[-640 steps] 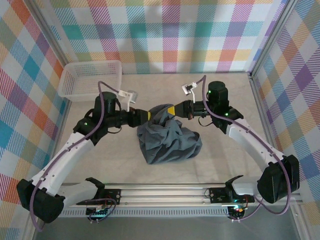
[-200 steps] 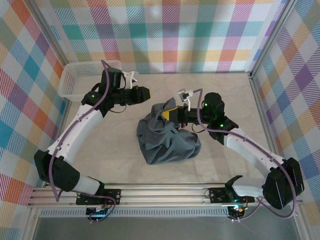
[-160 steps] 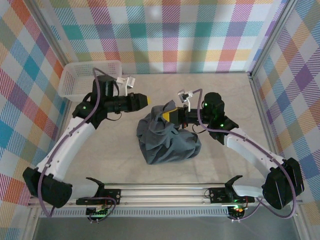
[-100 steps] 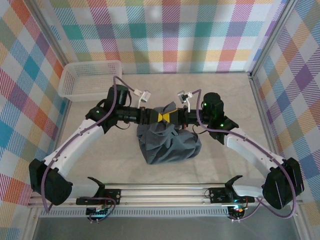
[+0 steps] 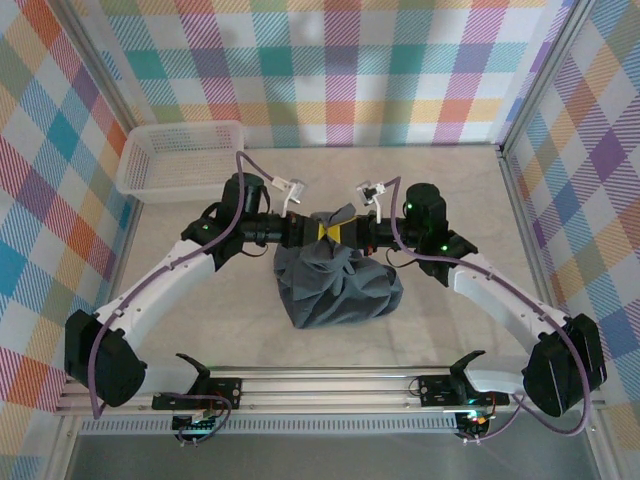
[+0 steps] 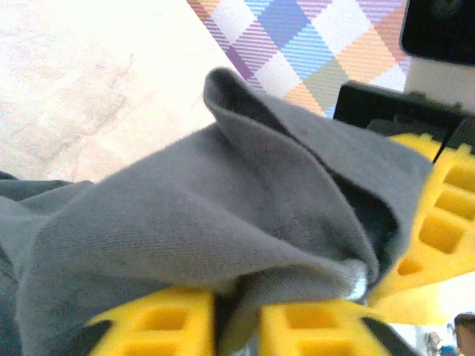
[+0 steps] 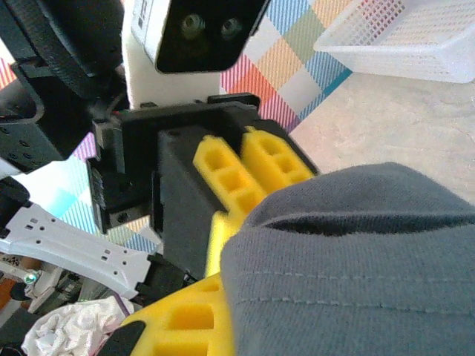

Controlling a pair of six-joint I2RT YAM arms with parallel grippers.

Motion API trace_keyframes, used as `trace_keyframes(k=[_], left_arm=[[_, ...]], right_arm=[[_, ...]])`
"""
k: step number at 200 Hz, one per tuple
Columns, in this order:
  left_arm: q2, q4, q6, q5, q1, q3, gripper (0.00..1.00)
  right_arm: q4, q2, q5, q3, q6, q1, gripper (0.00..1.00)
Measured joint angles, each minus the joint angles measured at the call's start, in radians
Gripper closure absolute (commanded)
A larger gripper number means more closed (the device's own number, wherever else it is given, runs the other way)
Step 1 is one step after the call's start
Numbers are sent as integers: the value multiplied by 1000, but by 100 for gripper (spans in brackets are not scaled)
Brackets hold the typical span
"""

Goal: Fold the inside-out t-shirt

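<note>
The left gripper [image 5: 306,231] and the right gripper [image 5: 340,231] stood nose to nose, fingertips almost touching. A raised fold of the inside-out t-shirt [image 5: 335,285] ran between them. The rest of the shirt lay in a crumpled heap directly beneath and just in front of the fingers, on the table [image 5: 450,180].

In the left wrist view, the left gripper's yellow fingers [image 6: 152,320] were closed to a narrow slit. Grey cloth was pinched in that slit and bulged up over the tips. Just beyond those tips sat the right gripper's fingers [image 6: 444,215], with the same ridge of cloth running into them. In the right wrist view a stitched hem draped over the near finger [image 7: 185,322]. The other finger was hidden under the cloth, so the right gripper looked clamped on the fold, though that was less certain. The white mesh basket [image 5: 180,158] stood well behind the left fingers, off to their outer side.

The step in hand seemed to be an early one: both grippers taking hold of one edge so the bundle could be opened out. No flat layer or crease showed yet. The next move would call for the right gripper to let go of the hem. The left would need to keep its pinch while the cloth was lifted enough for the heap below to unroll rather than drag.
</note>
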Motion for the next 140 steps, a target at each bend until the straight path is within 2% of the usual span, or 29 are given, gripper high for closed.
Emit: trace_keyframes(k=[38,64,90,108,124,140], left_arm=[[-35,-38,4,-16,11,3,100],[-168,-56,3,-41,57,-52,100],[-273,19,-47,-16,74,-153,100],[-255,101,-93,15,59,-206,100],[-192,135,-120,16,34,-231,100],[-161,153,-140,16,17,-256,100]], right_arm=[[3,-57,-9,-56,23,-70,92],[-53,-227,11,-192,8,-183,86],[-110,-354,15,-323,-31,-191,78],[-148,-364,12,-399,-24,-186,62],[-229,-357,52,-412,-28,-185,59],[-277,-387,109,-404,-46,-185,46]])
